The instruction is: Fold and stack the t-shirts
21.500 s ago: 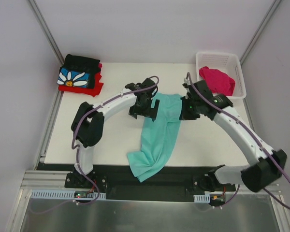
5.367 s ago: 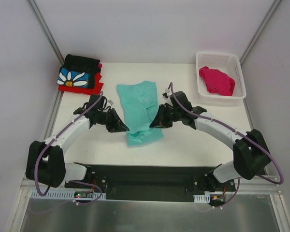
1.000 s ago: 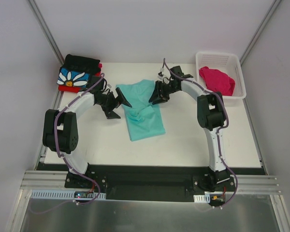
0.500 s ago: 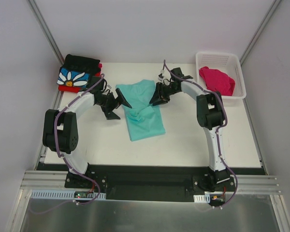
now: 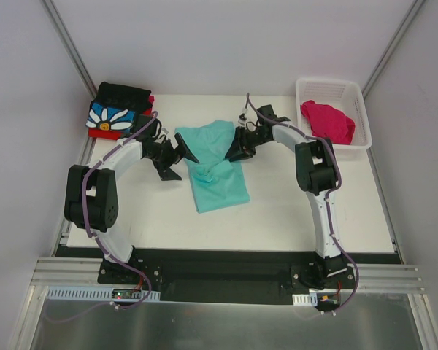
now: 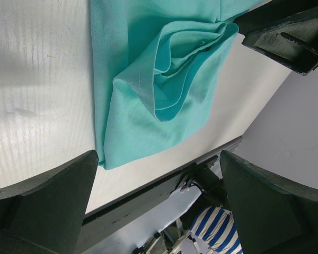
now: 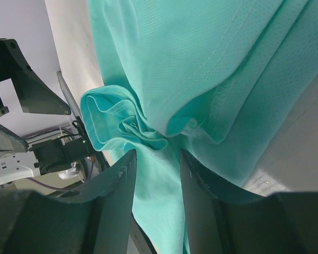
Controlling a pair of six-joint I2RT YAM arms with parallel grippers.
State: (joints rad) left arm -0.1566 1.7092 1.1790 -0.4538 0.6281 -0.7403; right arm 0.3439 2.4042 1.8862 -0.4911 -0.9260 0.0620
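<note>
A mint-teal t-shirt [image 5: 217, 169] lies folded lengthwise in the middle of the table, with a bunched fold [image 7: 122, 124] across its middle. My left gripper [image 5: 181, 163] stands wide open just off its left edge, nothing between the fingers [image 6: 47, 201]. My right gripper [image 5: 237, 151] sits low over the shirt's upper right part. Its jaws are partly open, with smooth teal cloth [image 7: 201, 63] showing through the gap. A black daisy t-shirt [image 5: 120, 117] rests folded on a red one [image 5: 144, 135] at the back left. A magenta-pink t-shirt [image 5: 328, 120] lies crumpled in the basket.
The white lattice basket [image 5: 362, 117] stands at the back right corner. The folded stack sits close to the left wall post. The table's black front rail [image 5: 219, 266] runs between the two arm bases.
Since several seconds ago the teal shirt has been folded shorter and both grippers have moved to its far half. Over the last second the arms have barely moved.
</note>
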